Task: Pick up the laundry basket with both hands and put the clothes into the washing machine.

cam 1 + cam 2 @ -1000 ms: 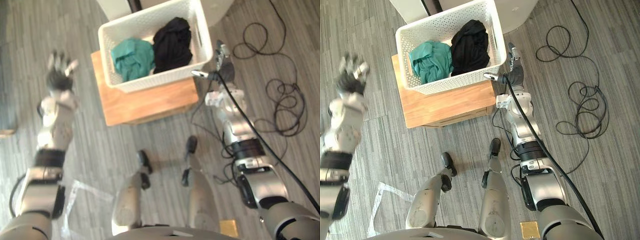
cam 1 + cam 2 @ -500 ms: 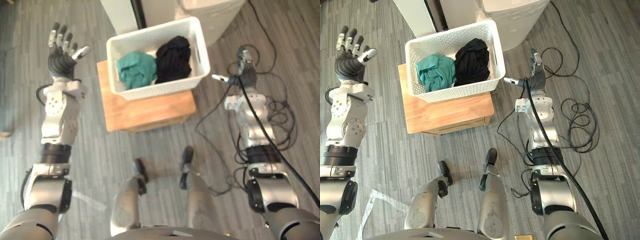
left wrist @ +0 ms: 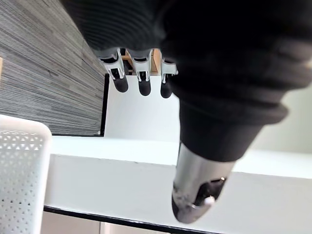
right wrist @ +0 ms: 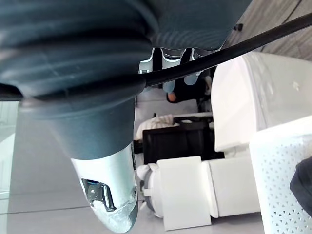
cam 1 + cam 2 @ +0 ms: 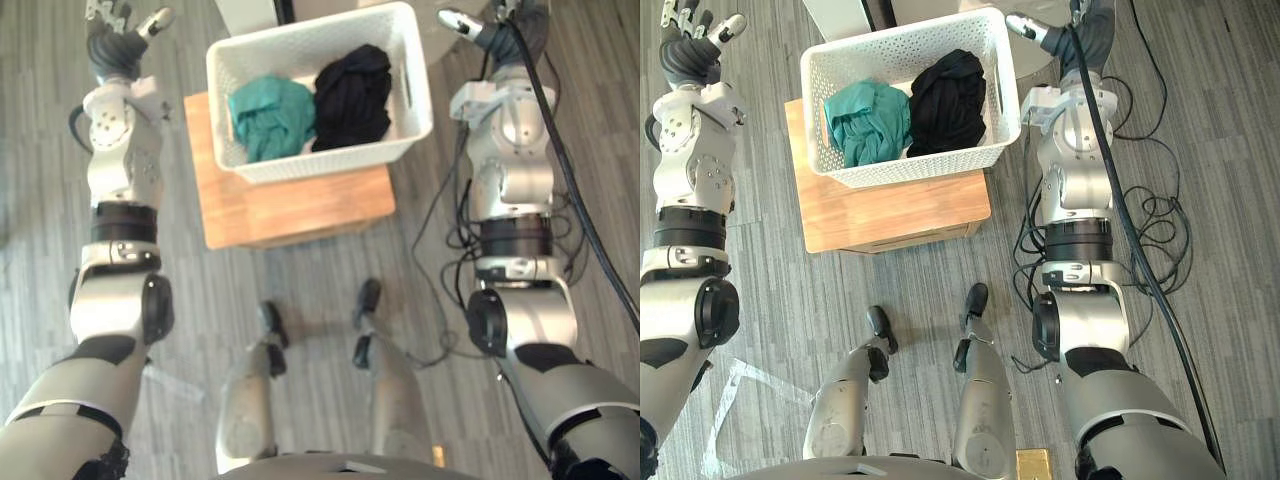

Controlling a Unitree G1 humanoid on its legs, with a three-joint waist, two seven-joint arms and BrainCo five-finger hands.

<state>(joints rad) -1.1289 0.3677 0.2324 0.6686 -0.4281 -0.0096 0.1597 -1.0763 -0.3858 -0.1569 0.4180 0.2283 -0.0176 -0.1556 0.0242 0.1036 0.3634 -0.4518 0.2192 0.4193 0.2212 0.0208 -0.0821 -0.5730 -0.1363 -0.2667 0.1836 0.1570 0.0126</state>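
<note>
White perforated plastic: the one laundry basket (image 5: 910,170) sits on a single wooden worktop (image 5: 890,212). It holds two garments, a teal one (image 5: 865,120) and a black one (image 5: 950,95). Both arms reach forward on either side of it (neither touches). The left hand (image 5: 686,60) holds its fingers (image 5: 680,18) straight and released. The right hand (image 5: 1045,35) is relaxed too, with its thumb out.

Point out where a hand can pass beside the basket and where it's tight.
Bare floor between the left hand and the wooden stand gives clear access to the basket wall. The stand's front strip is bare too. Tighter opposite: the right hand sits near the basket corner, a white unit close behind.
</note>
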